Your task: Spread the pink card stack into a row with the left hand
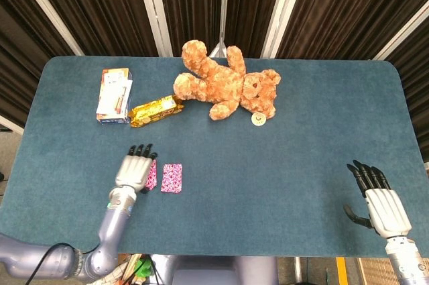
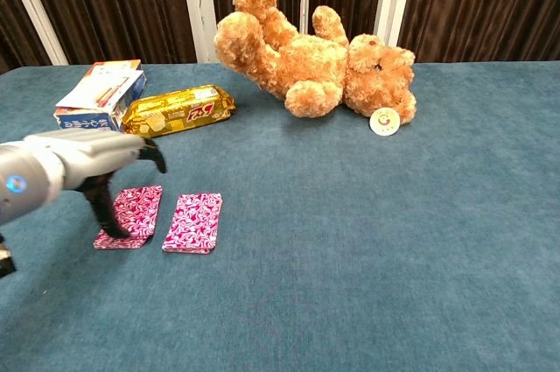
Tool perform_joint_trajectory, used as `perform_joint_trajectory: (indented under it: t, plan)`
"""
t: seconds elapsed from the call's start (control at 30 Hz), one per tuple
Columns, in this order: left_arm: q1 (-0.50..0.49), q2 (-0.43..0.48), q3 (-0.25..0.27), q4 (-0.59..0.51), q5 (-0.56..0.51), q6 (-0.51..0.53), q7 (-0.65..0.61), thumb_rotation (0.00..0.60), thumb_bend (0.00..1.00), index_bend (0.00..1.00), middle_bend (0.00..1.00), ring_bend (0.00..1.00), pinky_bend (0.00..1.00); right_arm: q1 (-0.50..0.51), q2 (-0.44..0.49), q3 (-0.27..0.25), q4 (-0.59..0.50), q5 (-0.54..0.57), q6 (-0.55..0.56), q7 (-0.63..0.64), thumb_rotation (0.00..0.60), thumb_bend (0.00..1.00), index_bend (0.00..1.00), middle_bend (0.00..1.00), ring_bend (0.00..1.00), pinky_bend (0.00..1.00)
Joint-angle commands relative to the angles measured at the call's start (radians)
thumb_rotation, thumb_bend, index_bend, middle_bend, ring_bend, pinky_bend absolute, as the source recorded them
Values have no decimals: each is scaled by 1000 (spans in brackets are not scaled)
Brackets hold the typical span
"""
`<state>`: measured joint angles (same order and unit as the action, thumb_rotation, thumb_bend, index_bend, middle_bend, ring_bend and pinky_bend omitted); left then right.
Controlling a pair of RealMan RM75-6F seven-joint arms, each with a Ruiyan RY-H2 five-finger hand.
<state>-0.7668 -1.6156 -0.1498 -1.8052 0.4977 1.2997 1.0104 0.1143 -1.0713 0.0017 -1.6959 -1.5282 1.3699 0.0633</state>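
The pink patterned cards lie in two flat piles side by side on the blue table [image 1: 281, 164]. The right pile [image 1: 171, 178] [image 2: 194, 222] lies free. The left pile [image 1: 151, 175] [image 2: 133, 212] is partly under my left hand [image 1: 135, 167] [image 2: 86, 160]. That hand hovers flat with its fingers stretched out, and one dark fingertip [image 2: 110, 230] touches the left pile's near corner. It holds nothing. My right hand [image 1: 375, 199] rests at the near right edge, fingers straight and empty, seen only in the head view.
A brown teddy bear [image 1: 224, 90] [image 2: 315, 57] lies at the back middle with a small round badge [image 1: 258, 119] [image 2: 383, 121] beside it. A gold snack pack [image 1: 155, 110] [image 2: 179, 109] and a white-blue box [image 1: 114, 95] [image 2: 96, 96] sit at the back left.
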Motion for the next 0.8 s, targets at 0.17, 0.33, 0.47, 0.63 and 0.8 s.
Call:
perform_joint_trajectory:
  t: [0.17,0.33,0.47,0.63,0.8]
  plan:
    - [6,17,14,33,-25,-35,-27,600,262,160,0,0,0,0,0,2,-1,6,-2,-2,600,363,0,0,0,49]
    - [1,7,24,51,-34,-42,-27,600,262,158,0,0,0,0,1,2,-1,6,-1,0,600,363,0,0,0,49]
    - [-3,-3,27,63,-40,-46,-28,600,262,161,0,0,0,-1,1,1,0,5,-1,2,600,363,0,0,0,49]
    - [-9,-32,25,98,-41,-54,-39,600,328,274,0,0,0,0,1,2,-1,6,-1,2,600,363,0,0,0,49]
    - [-2,-56,27,121,0,-47,-76,600,480,539,0,0,0,-1,2,2,-1,7,-1,4,600,362,0,0,0,49]
